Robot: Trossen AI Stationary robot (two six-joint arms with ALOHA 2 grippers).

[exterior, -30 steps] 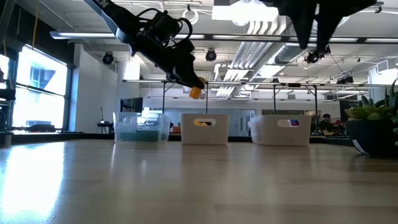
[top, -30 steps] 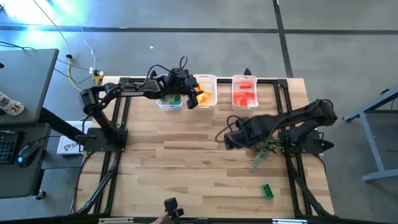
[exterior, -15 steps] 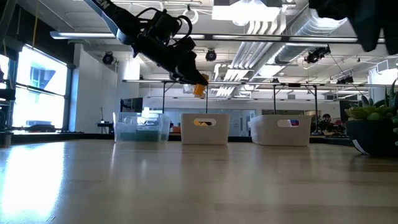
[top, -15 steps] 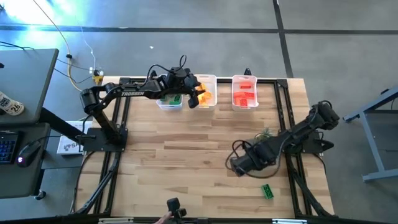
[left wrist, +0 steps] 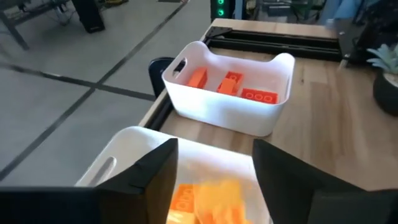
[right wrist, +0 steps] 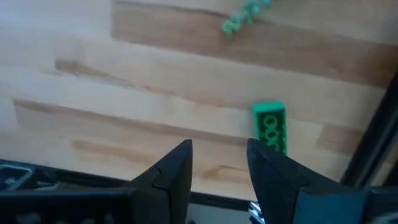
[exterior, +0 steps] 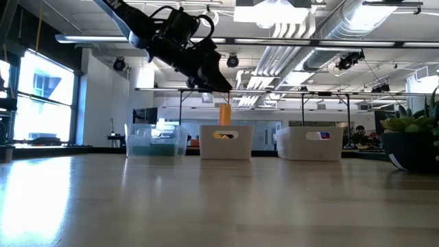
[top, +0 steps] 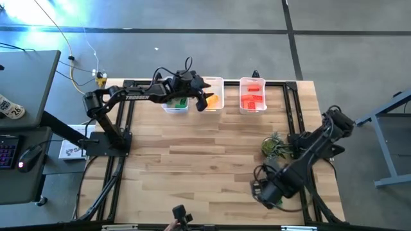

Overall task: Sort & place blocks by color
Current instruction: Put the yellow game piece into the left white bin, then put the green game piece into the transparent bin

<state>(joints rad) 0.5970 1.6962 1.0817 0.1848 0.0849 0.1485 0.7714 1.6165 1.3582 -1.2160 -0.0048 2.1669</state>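
Note:
My left gripper (exterior: 223,88) hangs open over the middle white bin (top: 218,82) at the table's far edge. A yellow-orange block (exterior: 224,113) is in the air just below its fingertips, clear of them, and shows blurred in the left wrist view (left wrist: 208,196) above that bin. My right gripper (right wrist: 219,149) points down, open, over the table's near right part. A green block (right wrist: 272,127) lies flat on the wood just beside one finger, not between the two.
Three bins stand in a row at the far edge: a clear one with green blocks (top: 174,102), the middle one with yellow-orange blocks, and a white one with red blocks (left wrist: 230,102). A small green plant (top: 275,145) stands at the right, by the right arm.
My left gripper has opened and let go of the yellow-orange block, which now drops toward the middle bin. My right gripper has swung from the table's middle right toward the near edge and sunk a little, and now stands over the green block.

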